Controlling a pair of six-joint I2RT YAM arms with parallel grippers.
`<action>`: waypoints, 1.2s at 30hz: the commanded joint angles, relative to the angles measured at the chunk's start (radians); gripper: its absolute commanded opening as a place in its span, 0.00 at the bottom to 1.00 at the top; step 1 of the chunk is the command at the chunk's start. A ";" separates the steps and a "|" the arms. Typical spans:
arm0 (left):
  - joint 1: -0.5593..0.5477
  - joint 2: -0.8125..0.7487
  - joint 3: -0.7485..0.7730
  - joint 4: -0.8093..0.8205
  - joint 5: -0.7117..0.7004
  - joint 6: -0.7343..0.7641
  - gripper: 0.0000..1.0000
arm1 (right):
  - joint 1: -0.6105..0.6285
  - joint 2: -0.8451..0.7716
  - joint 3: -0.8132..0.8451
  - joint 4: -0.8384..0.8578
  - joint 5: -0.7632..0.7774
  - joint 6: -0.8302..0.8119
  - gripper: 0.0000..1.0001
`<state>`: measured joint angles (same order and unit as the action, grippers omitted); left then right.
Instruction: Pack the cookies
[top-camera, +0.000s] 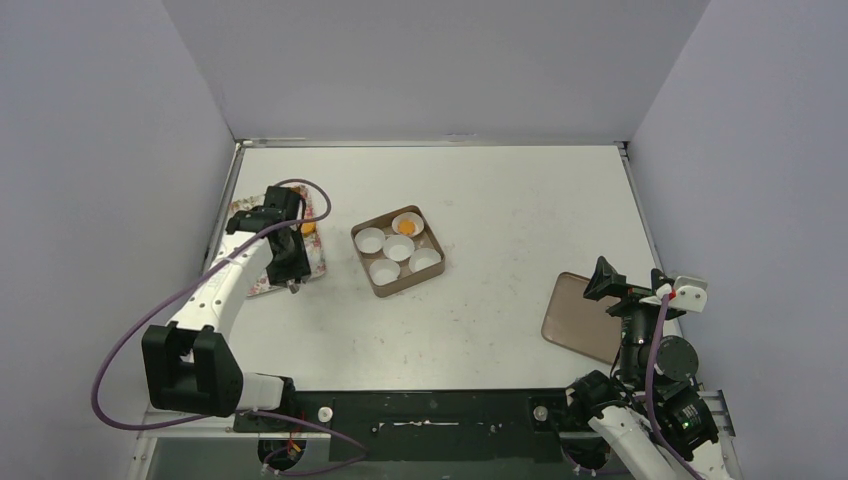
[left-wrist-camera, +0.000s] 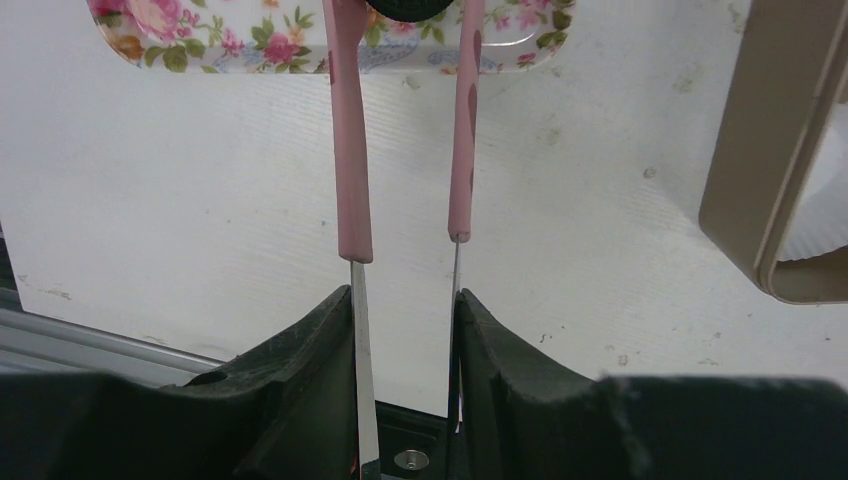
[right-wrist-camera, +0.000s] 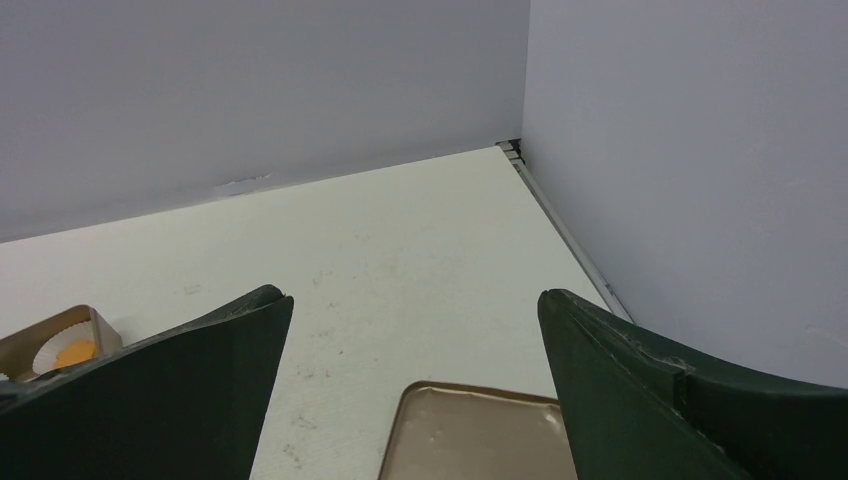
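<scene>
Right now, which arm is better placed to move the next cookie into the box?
Left. The left end effector grips pink tongs over the floral tray, near the box. The right end effector hangs open above the lid, far away.

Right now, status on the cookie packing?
Left tool shut on tongs, tips on dark cookie at floral tray. Right tool open. One orange cookie in box. Nothing blocking.
</scene>
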<state>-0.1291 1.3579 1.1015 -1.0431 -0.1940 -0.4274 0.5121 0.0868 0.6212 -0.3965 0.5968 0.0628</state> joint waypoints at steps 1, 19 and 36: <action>-0.043 0.005 0.099 -0.009 -0.041 0.010 0.21 | 0.008 0.006 -0.005 0.045 -0.006 -0.011 1.00; -0.296 0.093 0.325 -0.066 -0.062 -0.019 0.17 | 0.007 0.008 -0.004 0.044 -0.005 -0.012 1.00; -0.449 0.265 0.449 -0.093 -0.109 -0.004 0.18 | 0.008 -0.009 -0.005 0.039 0.002 -0.012 1.00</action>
<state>-0.5648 1.5967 1.4822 -1.1187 -0.2588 -0.4404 0.5121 0.0868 0.6212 -0.3958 0.5968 0.0628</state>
